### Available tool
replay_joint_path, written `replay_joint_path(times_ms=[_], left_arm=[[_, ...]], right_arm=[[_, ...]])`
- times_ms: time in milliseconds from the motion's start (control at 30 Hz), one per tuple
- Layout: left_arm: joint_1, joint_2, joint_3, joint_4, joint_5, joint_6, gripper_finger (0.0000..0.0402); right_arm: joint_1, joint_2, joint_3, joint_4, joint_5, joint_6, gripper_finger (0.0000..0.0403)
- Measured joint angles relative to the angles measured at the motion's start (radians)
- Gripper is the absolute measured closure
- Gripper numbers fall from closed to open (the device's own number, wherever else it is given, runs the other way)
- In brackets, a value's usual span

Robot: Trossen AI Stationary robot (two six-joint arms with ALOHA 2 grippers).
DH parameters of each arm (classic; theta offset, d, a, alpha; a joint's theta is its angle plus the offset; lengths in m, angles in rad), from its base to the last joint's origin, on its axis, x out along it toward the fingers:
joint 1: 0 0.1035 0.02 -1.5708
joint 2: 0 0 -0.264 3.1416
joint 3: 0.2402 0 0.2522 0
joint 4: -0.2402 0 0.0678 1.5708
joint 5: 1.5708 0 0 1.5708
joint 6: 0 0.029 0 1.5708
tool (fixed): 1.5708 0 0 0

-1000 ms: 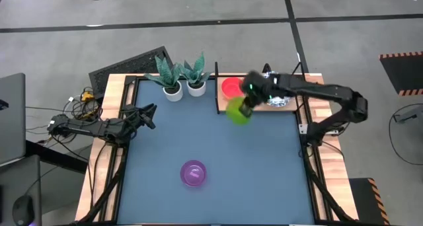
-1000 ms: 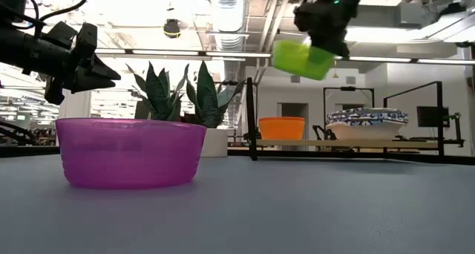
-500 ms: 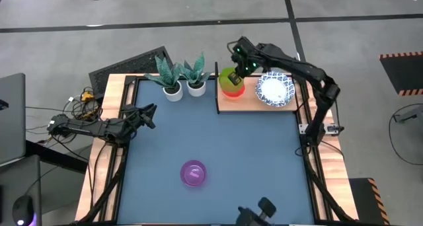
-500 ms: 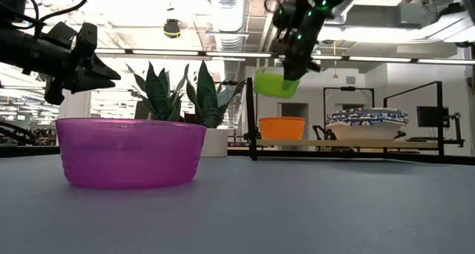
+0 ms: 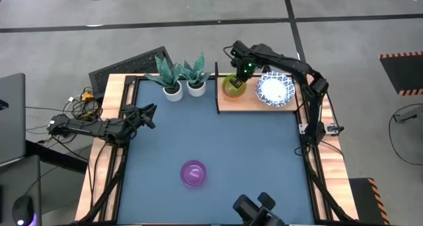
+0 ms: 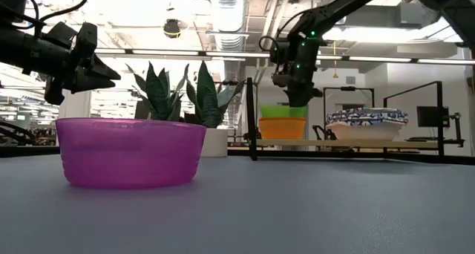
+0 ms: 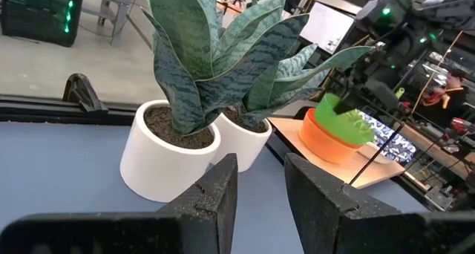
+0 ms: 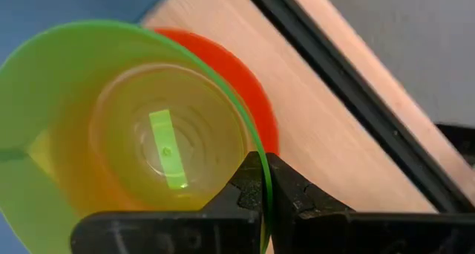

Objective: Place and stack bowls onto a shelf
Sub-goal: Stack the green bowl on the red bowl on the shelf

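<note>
Right gripper (image 5: 238, 78) is seen clamped on the rim of the green bowl (image 5: 232, 86), which is nested in the red bowl (image 6: 282, 128) on the shelf (image 5: 248, 105), beside the stacked patterned bowls (image 5: 275, 90). Left gripper (image 5: 148, 115) is held open at the table's left edge. The purple bowl (image 5: 193, 173) is left on the tabletop (image 5: 258, 153).

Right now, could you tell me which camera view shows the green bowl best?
The right wrist view: the green bowl fills it, jaws shut on its rim. The high view shows it small, the low view only a strip, the left wrist view distant.
</note>
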Motion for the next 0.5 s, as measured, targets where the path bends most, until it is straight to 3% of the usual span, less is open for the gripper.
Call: replay_joint_path(times_ms=[500], left_arm=[[0.0, 0.0, 0.0, 0.0, -0.002, 0.0, 0.0303]], right_arm=[[-0.004, 0.017, -0.001, 0.004, -0.032, -0.047, 0.0315]])
